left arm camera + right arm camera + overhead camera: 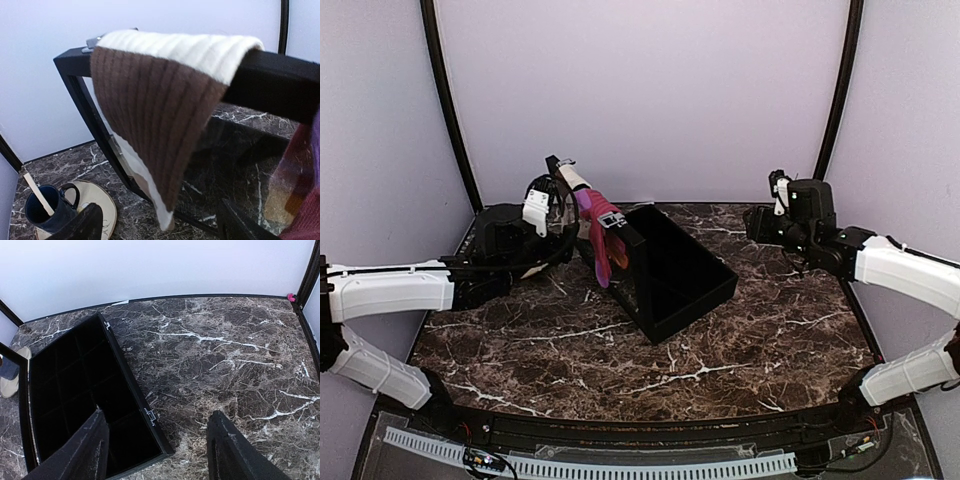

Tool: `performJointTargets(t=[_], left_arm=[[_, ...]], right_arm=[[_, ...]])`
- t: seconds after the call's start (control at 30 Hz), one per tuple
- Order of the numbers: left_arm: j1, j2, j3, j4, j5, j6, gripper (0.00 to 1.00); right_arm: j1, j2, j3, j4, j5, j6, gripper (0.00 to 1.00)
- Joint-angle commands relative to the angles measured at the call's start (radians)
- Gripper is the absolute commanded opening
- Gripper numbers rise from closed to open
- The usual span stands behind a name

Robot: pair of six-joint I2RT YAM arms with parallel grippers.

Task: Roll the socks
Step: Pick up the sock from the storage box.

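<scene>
A cream sock (170, 90) with a brown part hangs draped over the top edge of the black case's raised lid (280, 75). In the top view it shows as a pale strip (571, 178) at the lid's far corner. The magenta-pink sock (605, 235) hangs over the same lid beside it and shows at the right edge of the left wrist view (305, 200). My left gripper (160, 227) is open and empty just below the cream sock's hanging tip; it also shows in the top view (558, 205). My right gripper (157, 450) is open and empty above the marble, right of the case (757, 226).
The black case (680, 275) lies open mid-table, its divided compartments (65, 385) empty. A dark blue cup (42, 210) with a stick in it stands on a beige saucer (102, 200) left of the lid. Purple walls close in the table's back and sides.
</scene>
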Motion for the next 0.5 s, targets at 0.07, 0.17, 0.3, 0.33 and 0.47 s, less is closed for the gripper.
performJointTargets(t=[0.07, 0.17, 0.3, 0.33, 0.47], left_arm=[[-0.004, 0.045, 0.035, 0.197, -0.101, 0.089, 0.78], [-0.004, 0.075, 0.051, 0.219, -0.106, 0.112, 0.63], [-0.004, 0.081, 0.053, 0.238, -0.115, 0.122, 0.26], [-0.005, 0.077, 0.051, 0.24, -0.119, 0.125, 0.18], [-0.005, 0.043, 0.037, 0.253, -0.153, 0.137, 0.04]], right_arm=[[0.012, 0.01, 0.049, 0.001, 0.001, -0.007, 0.61], [0.013, 0.013, 0.058, -0.001, 0.004, -0.013, 0.61], [0.015, 0.016, 0.069, -0.01, 0.009, -0.02, 0.61], [0.015, 0.017, 0.07, -0.01, 0.01, -0.022, 0.61], [0.016, 0.028, 0.083, -0.012, 0.005, -0.029, 0.61]])
